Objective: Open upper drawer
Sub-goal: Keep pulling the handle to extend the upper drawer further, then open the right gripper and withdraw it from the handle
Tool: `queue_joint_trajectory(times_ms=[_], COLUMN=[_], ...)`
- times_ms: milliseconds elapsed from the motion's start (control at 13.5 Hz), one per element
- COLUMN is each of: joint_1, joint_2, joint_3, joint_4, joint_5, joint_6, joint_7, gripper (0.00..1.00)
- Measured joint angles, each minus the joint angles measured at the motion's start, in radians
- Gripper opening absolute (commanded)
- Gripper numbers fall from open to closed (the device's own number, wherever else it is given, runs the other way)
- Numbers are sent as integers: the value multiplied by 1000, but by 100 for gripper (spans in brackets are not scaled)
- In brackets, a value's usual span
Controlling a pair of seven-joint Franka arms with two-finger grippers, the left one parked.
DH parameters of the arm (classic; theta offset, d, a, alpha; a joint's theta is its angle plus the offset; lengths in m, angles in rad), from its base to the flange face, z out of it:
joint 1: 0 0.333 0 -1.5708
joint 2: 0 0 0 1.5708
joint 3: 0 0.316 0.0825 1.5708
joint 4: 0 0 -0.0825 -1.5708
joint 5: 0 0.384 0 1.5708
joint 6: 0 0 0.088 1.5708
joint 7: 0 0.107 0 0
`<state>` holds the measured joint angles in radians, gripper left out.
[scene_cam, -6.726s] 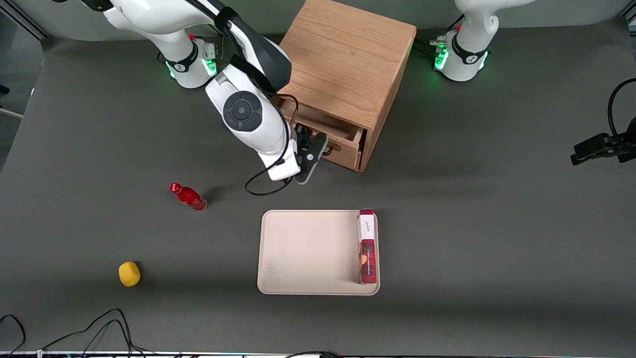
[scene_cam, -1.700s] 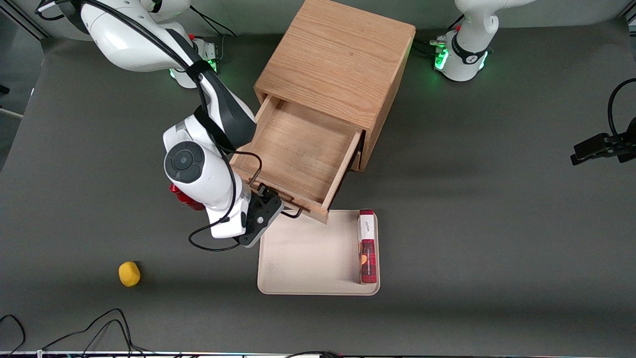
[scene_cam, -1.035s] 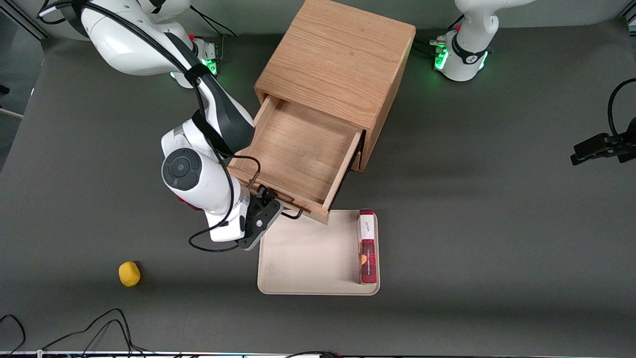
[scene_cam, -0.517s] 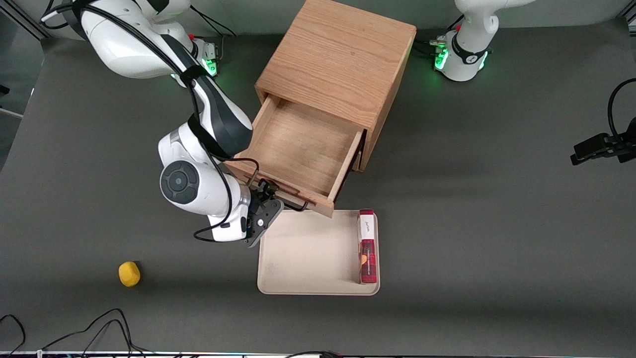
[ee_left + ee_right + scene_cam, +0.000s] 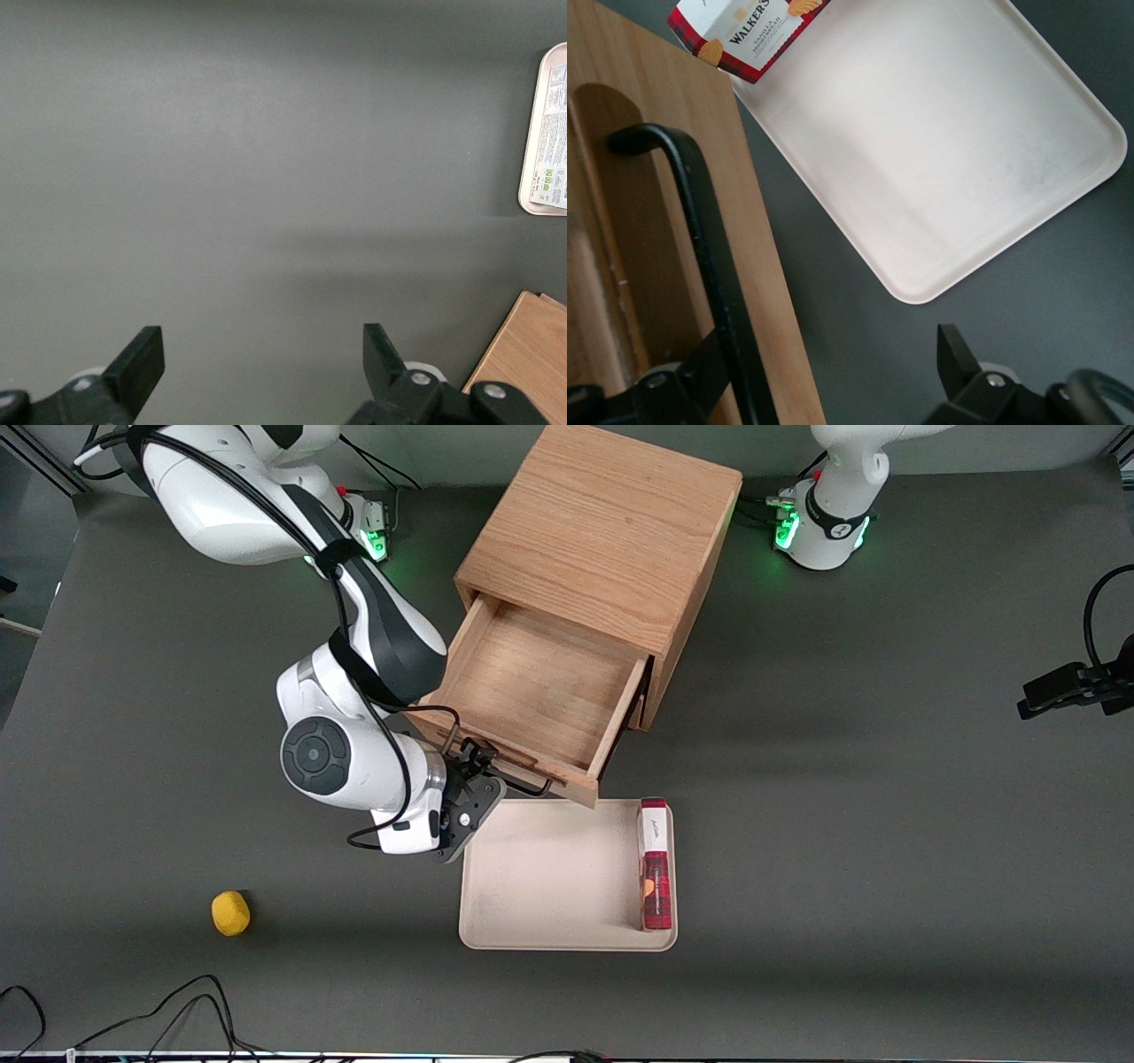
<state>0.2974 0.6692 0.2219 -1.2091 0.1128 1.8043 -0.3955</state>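
Status of upper drawer [image 5: 540,691]: drawn well out of the cabinet [image 5: 611,522], interior bare and fully exposed, front corner just over the rim of the beige tray [image 5: 549,868] lying in front of the cabinet. Against the views of a second or so ago: sits slightly farther back toward the cabinet, front corner retreated from over the beige tray. Gripper [image 5: 472,769]: in front of the cabinet, at the drawer front, level with the black wire handle [image 5: 523,782]; pincer spread wide, bar standing between the fingers and close against one of them, not clamped. Reads as release after the pull; small setback judged as rebound on letting go. Opening still ample, so task judged effectively complete. Remaining: withdrawal clear of the handle without catching the bar and nudging the drawer shut. Biscuit box [image 5: 655,864] standing on the beige tray, clear of the drawer
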Motion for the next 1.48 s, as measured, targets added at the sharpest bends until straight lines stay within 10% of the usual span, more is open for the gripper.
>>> queue_joint_trajectory(times_ms=[1478], joint_1=[-39], joint_2=[-107], joint_3=[-10], joint_4=[96], joint_5=[-59], joint_6=[-238], joint_7=[252], gripper=[100])
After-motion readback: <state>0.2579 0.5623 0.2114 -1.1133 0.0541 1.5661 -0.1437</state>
